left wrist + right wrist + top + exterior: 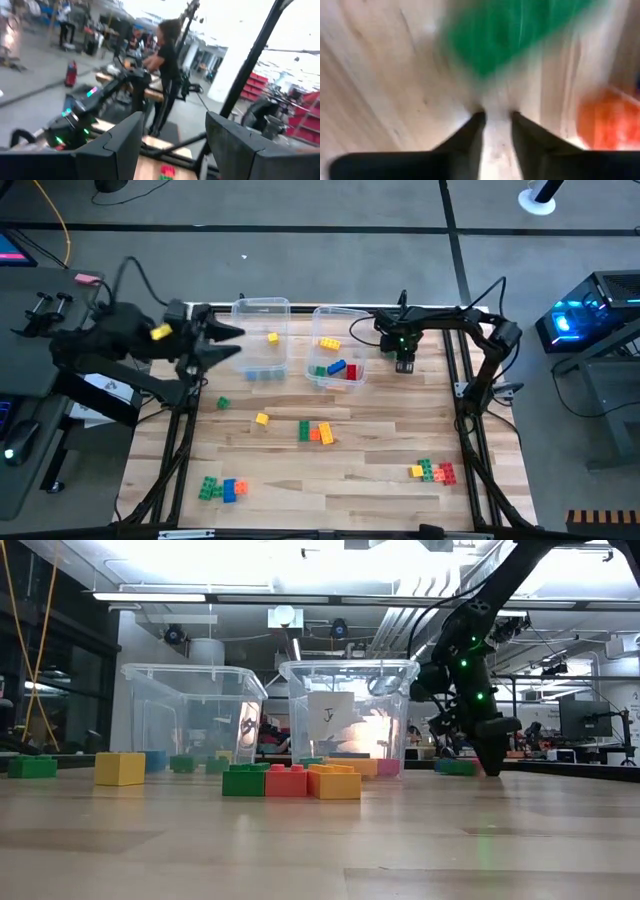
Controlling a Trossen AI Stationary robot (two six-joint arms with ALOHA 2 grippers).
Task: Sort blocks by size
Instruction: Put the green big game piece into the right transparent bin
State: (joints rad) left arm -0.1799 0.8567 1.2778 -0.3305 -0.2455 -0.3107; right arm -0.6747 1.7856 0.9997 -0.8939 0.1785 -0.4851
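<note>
Left gripper (232,340): raised at the tabletop's (380,480) left edge near the far-left corner, pointing toward the bins, fingers (122,142) spread, nothing between them. A yellow block (159,332) sits on top of the left arm, behind the gripper.

Left clear bin (260,340): at the far edge, holding 1 yellow block (272,337) and blue and green blocks (265,374) against its near wall. Right clear bin (338,348): just beside it, tilted, holding a yellow block (329,343) and a green, blue and red cluster (337,370).

Loose blocks on the tabletop, left to right:
- a green-blue-orange row (222,489) near the near-left corner, long axis parallel to the near edge;
- 1 green cube (222,403) and 1 yellow cube (262,418), near the left bin;
- a green-red-orange row (316,432) in the middle, long axis roughly parallel to the near edge;
- a yellow-green-red row (432,472) toward the near-right corner, same orientation.

Right gripper (495,116): lowered to the tabletop near the far edge, just right of the right bin, fingertips (476,120) drawn close with a narrow gap, holding nothing. A green block (512,32) lies just beyond the tips, not touched; its orientation cannot be told through the blur.
</note>
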